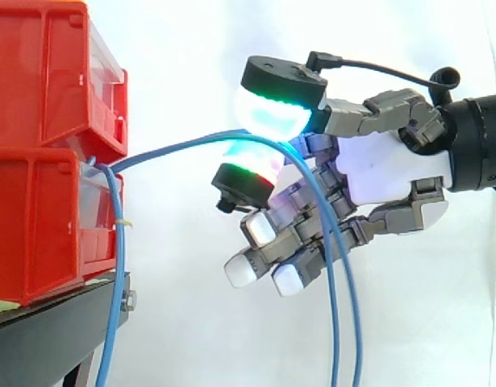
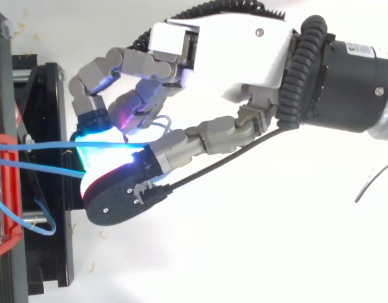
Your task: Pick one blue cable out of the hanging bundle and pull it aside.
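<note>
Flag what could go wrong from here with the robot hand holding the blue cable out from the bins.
1. The robot hand pinches the blue cable only between its glowing pads, so it could slip out under pull.
2. The cable hangs down across the curled lower fingers and might snag there.
3. It spans to the red bins with little visible slack, so pulling further may tug them.

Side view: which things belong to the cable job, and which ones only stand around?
Belong to the job:
hand
pinched blue cable, between its pads
hanging blue cable

Only standing around:
red bins
black stand
white curtain
</note>
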Robot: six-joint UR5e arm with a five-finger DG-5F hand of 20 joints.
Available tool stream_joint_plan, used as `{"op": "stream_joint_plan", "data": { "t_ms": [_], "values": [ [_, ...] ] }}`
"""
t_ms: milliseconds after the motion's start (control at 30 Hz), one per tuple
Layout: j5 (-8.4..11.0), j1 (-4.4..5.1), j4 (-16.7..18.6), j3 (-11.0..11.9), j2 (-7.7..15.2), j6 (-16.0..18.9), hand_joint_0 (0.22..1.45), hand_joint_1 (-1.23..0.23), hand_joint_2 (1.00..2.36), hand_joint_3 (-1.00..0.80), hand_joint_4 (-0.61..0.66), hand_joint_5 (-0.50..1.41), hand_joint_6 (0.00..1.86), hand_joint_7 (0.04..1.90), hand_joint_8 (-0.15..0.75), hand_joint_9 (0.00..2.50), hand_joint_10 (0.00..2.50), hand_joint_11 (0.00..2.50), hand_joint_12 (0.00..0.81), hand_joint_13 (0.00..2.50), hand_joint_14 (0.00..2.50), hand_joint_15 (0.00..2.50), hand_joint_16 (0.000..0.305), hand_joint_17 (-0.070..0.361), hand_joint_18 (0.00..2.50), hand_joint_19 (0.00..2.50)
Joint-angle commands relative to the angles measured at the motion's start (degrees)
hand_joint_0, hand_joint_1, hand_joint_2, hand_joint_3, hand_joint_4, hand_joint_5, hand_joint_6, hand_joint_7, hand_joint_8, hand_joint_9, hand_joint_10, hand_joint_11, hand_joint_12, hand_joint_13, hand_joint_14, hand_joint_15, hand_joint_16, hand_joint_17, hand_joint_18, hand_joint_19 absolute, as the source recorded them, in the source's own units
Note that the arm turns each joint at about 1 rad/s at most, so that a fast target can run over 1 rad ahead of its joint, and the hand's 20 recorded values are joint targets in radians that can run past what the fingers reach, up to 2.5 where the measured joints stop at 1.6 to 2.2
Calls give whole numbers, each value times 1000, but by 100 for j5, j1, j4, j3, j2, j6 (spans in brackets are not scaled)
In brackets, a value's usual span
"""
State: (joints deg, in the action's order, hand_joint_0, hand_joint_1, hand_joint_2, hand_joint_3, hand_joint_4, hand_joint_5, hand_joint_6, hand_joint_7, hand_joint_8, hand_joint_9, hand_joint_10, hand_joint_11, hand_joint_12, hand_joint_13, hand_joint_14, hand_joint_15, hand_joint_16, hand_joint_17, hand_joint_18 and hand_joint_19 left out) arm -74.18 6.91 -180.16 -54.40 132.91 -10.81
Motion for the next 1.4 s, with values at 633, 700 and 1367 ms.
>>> {"op": "stream_joint_plan", "data": {
  "t_ms": [633,700,1367],
  "values": [
    [-17,-14,7,0,7,0,434,-433,1000,-500,133,-133,836,1174,339,916,18,670,398,662,13,364,61,137,741,465],
    [-17,-14,7,0,-2,0,491,-401,1000,-500,117,-137,825,1214,313,899,22,674,373,639,15,387,56,126,692,493],
    [-9,-14,7,62,7,-53,563,-686,1025,9,115,-150,874,1381,314,900,22,699,362,637,16,370,54,123,690,462]
  ]
}}
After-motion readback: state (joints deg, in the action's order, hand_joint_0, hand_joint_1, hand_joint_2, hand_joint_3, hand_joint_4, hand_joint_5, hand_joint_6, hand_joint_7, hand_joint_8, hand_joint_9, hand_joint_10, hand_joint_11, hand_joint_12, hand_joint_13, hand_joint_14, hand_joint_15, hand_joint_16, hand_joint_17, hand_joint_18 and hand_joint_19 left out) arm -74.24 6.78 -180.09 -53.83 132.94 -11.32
